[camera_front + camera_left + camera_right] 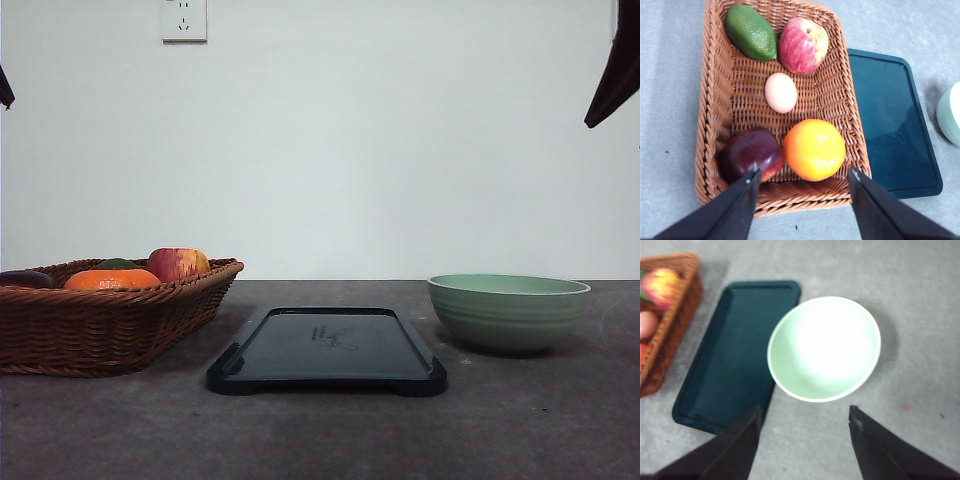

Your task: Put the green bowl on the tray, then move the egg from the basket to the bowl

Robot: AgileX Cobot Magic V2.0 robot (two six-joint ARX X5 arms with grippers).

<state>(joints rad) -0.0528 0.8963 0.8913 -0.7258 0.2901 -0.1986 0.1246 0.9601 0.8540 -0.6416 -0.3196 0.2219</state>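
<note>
The pale green bowl [508, 311] stands empty on the table, right of the dark tray [327, 350]. From above, the bowl [824, 347] sits just beside the tray [735, 350], its rim overlapping the tray's edge in that view. The wicker basket [105, 312] is at the left. Inside the basket [715, 105] lies the pale egg [780, 92], between an apple and an orange. My left gripper [804, 175] hovers open high above the basket's near end. High above the bowl, my right gripper [805, 412] is open too.
The basket also holds a green avocado [751, 31], a red-yellow apple [803, 45], an orange [814, 149] and a dark purple fruit [751, 152]. A white wall with a socket [184, 20] stands behind the grey table [320, 440].
</note>
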